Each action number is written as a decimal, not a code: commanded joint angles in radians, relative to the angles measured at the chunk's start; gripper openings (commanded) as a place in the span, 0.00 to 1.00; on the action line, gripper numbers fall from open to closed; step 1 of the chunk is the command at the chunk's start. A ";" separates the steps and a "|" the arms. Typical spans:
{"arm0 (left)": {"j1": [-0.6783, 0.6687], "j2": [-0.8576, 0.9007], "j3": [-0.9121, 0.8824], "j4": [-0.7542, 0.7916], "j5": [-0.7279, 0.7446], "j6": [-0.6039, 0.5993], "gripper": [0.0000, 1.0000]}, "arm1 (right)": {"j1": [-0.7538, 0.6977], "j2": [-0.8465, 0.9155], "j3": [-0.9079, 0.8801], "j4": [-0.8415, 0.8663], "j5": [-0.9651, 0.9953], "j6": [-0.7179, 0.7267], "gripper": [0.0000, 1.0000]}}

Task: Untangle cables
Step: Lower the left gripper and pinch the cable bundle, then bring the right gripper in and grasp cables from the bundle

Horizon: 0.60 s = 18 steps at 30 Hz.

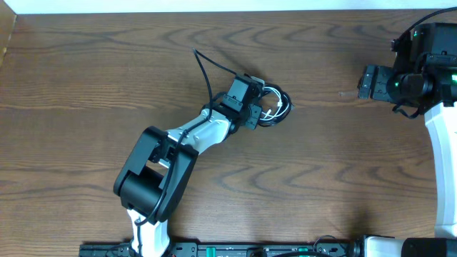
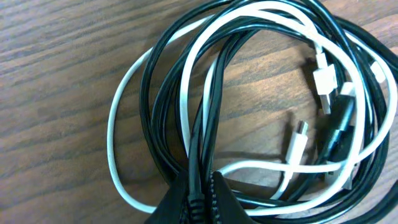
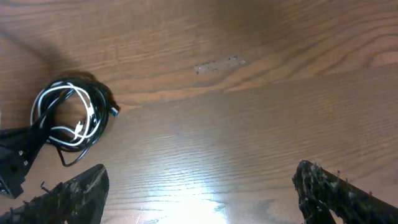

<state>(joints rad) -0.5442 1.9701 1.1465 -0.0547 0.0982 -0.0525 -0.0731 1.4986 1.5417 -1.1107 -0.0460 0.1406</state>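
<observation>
The left gripper (image 2: 200,202) is clamped on black strands at the near edge of the cables (image 2: 202,134), a black-and-white coil lying near the middle of the table (image 1: 86,86). The right gripper (image 3: 199,190), jaws spread wide, hovers well apart at the far right.

This looks like a robotics lab bench, not a home or a shop; a left arm (image 1: 161,175) and a right arm (image 1: 439,135) stand at a wood-grain table (image 1: 321,185); a black mounting rail (image 1: 235,250) lines its near edge. A coil of cables (image 1: 275,107) lies on the tabletop.
</observation>
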 commanded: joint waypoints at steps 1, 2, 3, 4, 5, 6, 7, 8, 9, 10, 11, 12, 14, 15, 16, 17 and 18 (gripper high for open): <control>0.002 -0.070 0.010 -0.010 -0.013 -0.013 0.08 | -0.005 0.008 -0.001 -0.002 -0.004 -0.015 0.92; 0.002 -0.093 0.010 -0.012 -0.013 -0.013 0.07 | -0.005 0.008 -0.001 -0.002 -0.006 -0.015 0.92; 0.002 -0.108 0.010 -0.015 -0.013 -0.013 0.08 | -0.005 0.008 -0.001 -0.002 -0.007 -0.015 0.92; 0.002 -0.130 0.010 -0.019 -0.013 -0.013 0.08 | -0.005 0.008 -0.001 -0.002 -0.007 -0.015 0.93; 0.002 -0.157 0.010 -0.027 -0.013 -0.014 0.07 | -0.005 0.008 -0.001 -0.003 -0.011 -0.015 0.93; 0.002 -0.173 0.010 -0.034 -0.013 -0.014 0.08 | -0.005 0.008 -0.001 -0.004 -0.014 -0.015 0.93; 0.002 -0.200 0.010 -0.049 -0.013 -0.014 0.07 | -0.005 0.008 -0.001 -0.005 -0.017 -0.015 0.93; 0.002 -0.225 0.010 -0.068 -0.013 -0.013 0.08 | -0.005 0.008 -0.001 -0.007 -0.017 -0.015 0.93; 0.002 -0.252 0.010 -0.091 -0.013 -0.013 0.07 | -0.005 0.008 -0.001 -0.008 -0.017 -0.015 0.93; 0.002 -0.277 0.010 -0.113 -0.013 -0.013 0.08 | -0.005 0.008 -0.001 -0.008 -0.017 -0.015 0.93; 0.002 -0.301 0.010 -0.134 -0.013 -0.013 0.08 | -0.005 0.008 -0.001 -0.008 -0.018 -0.015 0.93; 0.002 -0.325 0.010 -0.154 -0.013 -0.013 0.08 | -0.005 0.008 -0.001 -0.009 -0.019 -0.015 0.93; 0.002 -0.381 0.010 -0.196 -0.013 -0.013 0.08 | -0.005 0.008 -0.001 -0.013 -0.049 -0.030 0.94; 0.002 -0.402 0.010 -0.209 -0.013 -0.013 0.07 | -0.005 0.008 -0.001 -0.016 -0.075 -0.050 0.94; 0.002 -0.425 0.010 -0.222 -0.012 -0.013 0.07 | -0.005 0.008 -0.001 -0.019 -0.101 -0.070 0.94; 0.002 -0.451 0.010 -0.235 -0.009 -0.013 0.08 | -0.005 0.008 -0.001 -0.024 -0.136 -0.093 0.95; 0.002 -0.471 0.010 -0.243 -0.002 -0.013 0.07 | -0.005 0.008 -0.001 -0.027 -0.170 -0.118 0.96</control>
<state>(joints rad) -0.5442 1.5612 1.1461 -0.2878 0.0978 -0.0559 -0.0731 1.4986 1.5417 -1.1328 -0.1154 0.0990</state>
